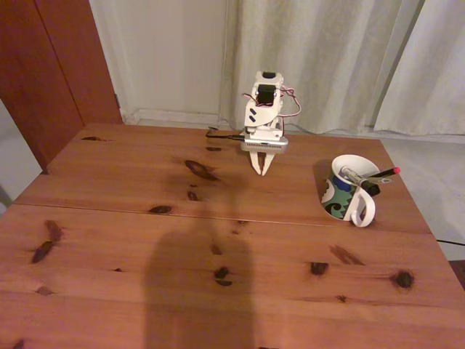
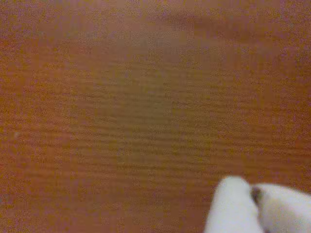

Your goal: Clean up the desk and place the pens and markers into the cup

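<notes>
1. Step in hand, as I judge it: the tidying looks finished or nearly so. The cup (image 1: 347, 188) stands at the right side of the surface (image 1: 145, 240) in the fixed view, and the pens and markers (image 1: 370, 178) lean inside it. A red-tipped end pokes out over the rim toward the right, with a black end just below it. No loose stick lies on the wood.
2. Next move, as a guess: little remains beyond parking the arm. If a stick is still loose somewhere outside these pictures, the arm would have to find it first.
3. The tool (image 1: 261, 164) hangs point-down near the far middle of the surface, well apart from the cup. Its fingers are together and hold nothing.
4. In the wrist view the fingertips (image 2: 233, 206) sit at the lower right, pressed together, over bare, blurred wood. Whether they touch the wood I cannot tell.
</notes>
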### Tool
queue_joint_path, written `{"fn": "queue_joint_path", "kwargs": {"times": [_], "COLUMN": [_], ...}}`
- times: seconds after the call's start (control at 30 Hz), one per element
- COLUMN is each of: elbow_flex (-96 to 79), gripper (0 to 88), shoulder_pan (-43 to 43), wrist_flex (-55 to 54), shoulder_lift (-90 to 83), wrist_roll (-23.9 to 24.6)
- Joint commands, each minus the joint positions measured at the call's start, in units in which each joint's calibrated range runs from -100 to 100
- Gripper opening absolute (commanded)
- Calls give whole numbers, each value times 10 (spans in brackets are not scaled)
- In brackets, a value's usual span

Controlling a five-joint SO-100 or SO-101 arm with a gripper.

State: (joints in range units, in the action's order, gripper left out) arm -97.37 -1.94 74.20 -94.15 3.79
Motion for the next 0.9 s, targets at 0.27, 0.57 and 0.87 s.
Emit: {"fn": "queue_joint_path", "kwargs": {"times": [0.27, 0.57, 0.87], "elbow_flex": [-21, -21, -21], "gripper": [8, 11, 11], "shoulder_pan": [0, 2, 2], "wrist_flex": [29, 29, 29], "shoulder_lift": [-39, -39, -38], "wrist_roll": [-65, -71, -71]}}
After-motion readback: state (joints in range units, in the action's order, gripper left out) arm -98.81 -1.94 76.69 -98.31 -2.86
